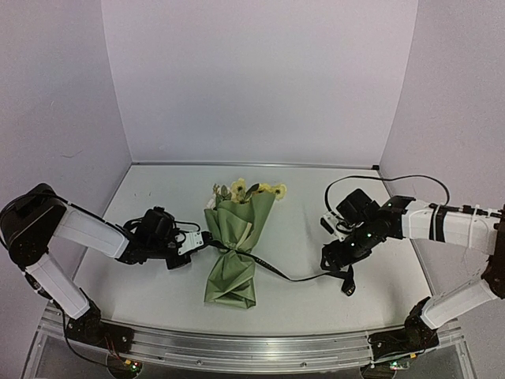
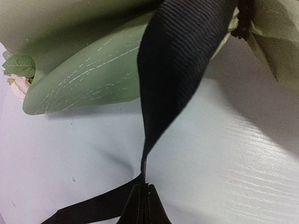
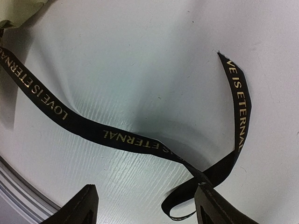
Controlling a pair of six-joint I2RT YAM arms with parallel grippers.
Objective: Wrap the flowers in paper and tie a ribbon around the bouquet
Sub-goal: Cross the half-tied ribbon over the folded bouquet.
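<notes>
I note left gripper (image 2: 145, 187) clamped on ribbon (image 2: 177, 70) beside bouquet (image 1: 237, 221), right gripper (image 3: 145, 198) spread over the right tail; pinch before tensioning evenly.

The left arm (image 1: 88, 230) reaches low toward the centre, the left gripper (image 2: 144, 203) pinched tight on the ribbon (image 2: 180, 70); the right arm (image 1: 442, 223) bends inward, the right gripper (image 3: 149, 207) angled down, jaws spread wide
</notes>
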